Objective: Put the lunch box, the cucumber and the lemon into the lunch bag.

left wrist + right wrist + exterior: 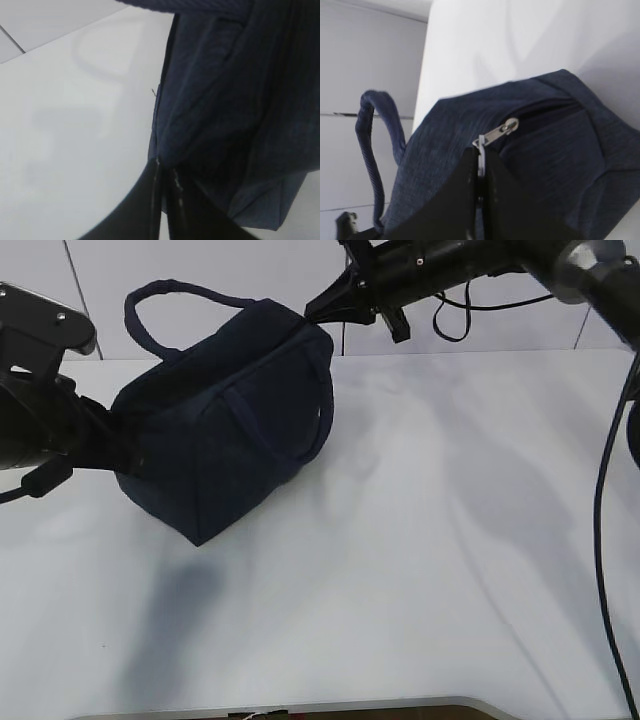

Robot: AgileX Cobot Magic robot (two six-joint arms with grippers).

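Note:
The navy lunch bag [235, 420] sits tilted on the white table, one loop handle [160, 295] sticking up. My left gripper [128, 455] is shut on the fabric at the bag's left end; in the left wrist view its fingertips [159, 170] pinch a fold of the bag [225, 100]. My right gripper [318, 310] is at the bag's top right corner. In the right wrist view it [480, 152] is shut on the silver ring pull [481, 145] of the zipper slider [502, 131]. A dark slit runs on from the slider. The lunch box, cucumber and lemon are out of view.
The white table [450, 540] stretches to the right and front of the bag. A pale wall [100, 270] stands behind it. Black cables [605, 490] hang from the right arm along the right edge.

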